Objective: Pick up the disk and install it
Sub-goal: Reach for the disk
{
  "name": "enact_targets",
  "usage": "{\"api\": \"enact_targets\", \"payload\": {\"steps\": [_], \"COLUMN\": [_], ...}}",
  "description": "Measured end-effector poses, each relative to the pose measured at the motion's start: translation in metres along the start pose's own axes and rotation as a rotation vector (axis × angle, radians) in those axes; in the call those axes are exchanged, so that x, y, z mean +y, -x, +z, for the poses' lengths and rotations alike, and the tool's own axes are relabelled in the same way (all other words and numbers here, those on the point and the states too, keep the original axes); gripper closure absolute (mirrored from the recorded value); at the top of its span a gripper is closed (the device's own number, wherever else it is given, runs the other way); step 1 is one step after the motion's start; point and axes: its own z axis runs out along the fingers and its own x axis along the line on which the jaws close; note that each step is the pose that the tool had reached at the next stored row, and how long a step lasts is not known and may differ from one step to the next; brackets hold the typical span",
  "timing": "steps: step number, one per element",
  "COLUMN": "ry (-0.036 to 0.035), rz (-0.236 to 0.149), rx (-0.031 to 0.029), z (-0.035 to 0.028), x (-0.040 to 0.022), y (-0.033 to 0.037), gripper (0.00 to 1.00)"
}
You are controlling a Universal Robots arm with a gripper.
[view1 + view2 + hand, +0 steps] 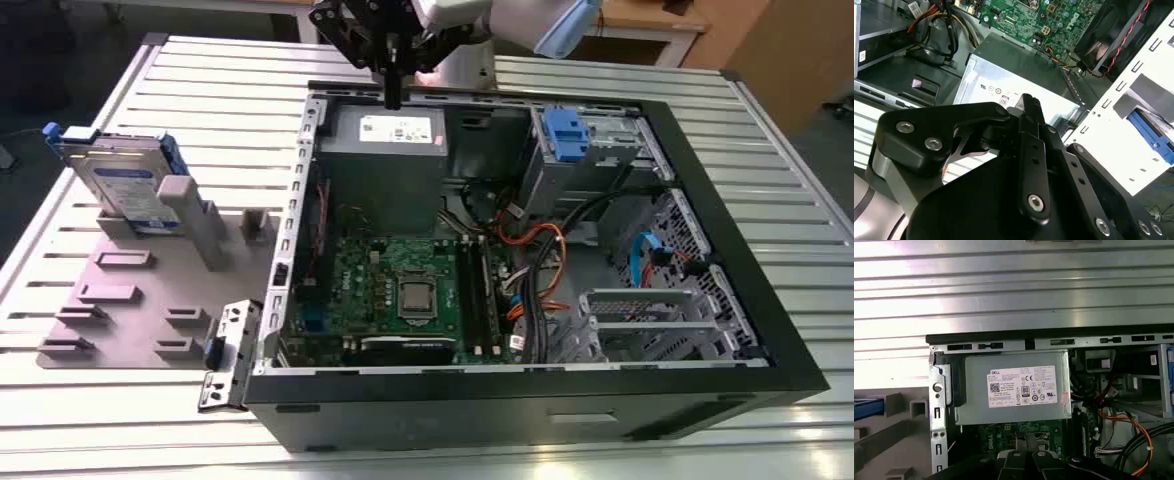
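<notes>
One disk (127, 185) stands upright outside the case (534, 400); gripper (392, 100) hangs over the case's rim, pressed together (holding nothing). Spread it before grasping squarely, I'd judge.

The clearest print I can see is the white sticker (1023, 386) on the grey power supply box (974, 405) in the first wrist view. It has rows of small type with round and square marks among them, all too fine for me to spell out. In the exterior view that sticker sits at the upper middle. At the exterior view's left, the disk (96, 165) bears a white-and-blue label (127, 188); I can't read its lettering.
</notes>
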Motion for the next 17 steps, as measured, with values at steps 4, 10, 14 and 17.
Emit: {"api": "enact_targets", "payload": {"steps": [4, 10, 14, 17], "ry": [-0.0001, -0.0001, 0.0000, 0.0000], "rz": [0.000, 0.000, 0.000, 0.000], "rx": [0.0000, 0.0001, -0.0001, 0.0000], "z": [0.0000, -0.0001, -0.0001, -0.0002], "x": [0.0000, 0.0000, -0.0003, -0.0005], "y": [0.0000, -0.0006, -0.0032, -0.0067], "gripper": [0.89, 0.89, 0.89, 0.89]}}
